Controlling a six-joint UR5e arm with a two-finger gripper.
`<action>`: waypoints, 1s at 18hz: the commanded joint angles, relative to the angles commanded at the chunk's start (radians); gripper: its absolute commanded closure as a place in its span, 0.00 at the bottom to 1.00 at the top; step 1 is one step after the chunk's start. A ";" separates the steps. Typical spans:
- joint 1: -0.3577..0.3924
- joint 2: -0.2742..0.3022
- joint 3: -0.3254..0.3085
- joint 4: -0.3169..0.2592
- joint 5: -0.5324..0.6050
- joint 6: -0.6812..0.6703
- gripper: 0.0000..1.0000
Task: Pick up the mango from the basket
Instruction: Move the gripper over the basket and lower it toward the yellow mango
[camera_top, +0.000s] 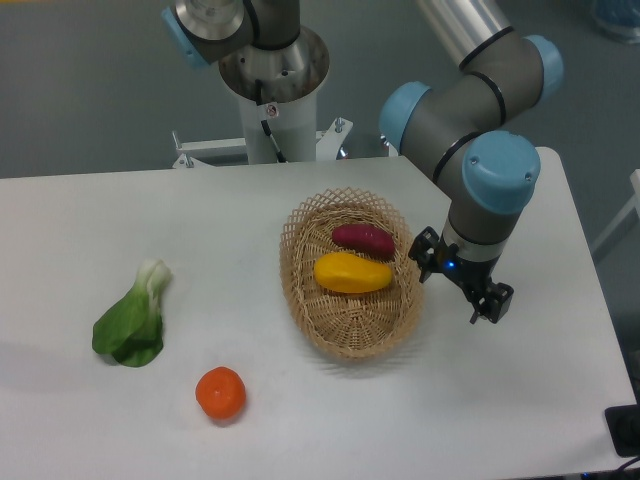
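Where it lies in the basket (300, 290), the mango (351, 273) is glossy yellow.

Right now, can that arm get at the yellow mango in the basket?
Probably yes: the mango lies uncovered in the basket, sweet potato just behind it, and the gripper hangs beside the rim.

Arm (470, 110) is built from silver-grey tubes with light-blue joint caps; gripper (462, 285) is black, a small blue light seen on it; base column is white.

Single fixed camera, high front view over table (120, 220).
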 joint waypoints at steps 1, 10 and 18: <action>-0.002 0.009 -0.023 0.005 0.000 0.006 0.00; -0.014 0.094 -0.255 0.144 0.003 0.087 0.00; -0.018 0.143 -0.367 0.152 0.002 0.140 0.00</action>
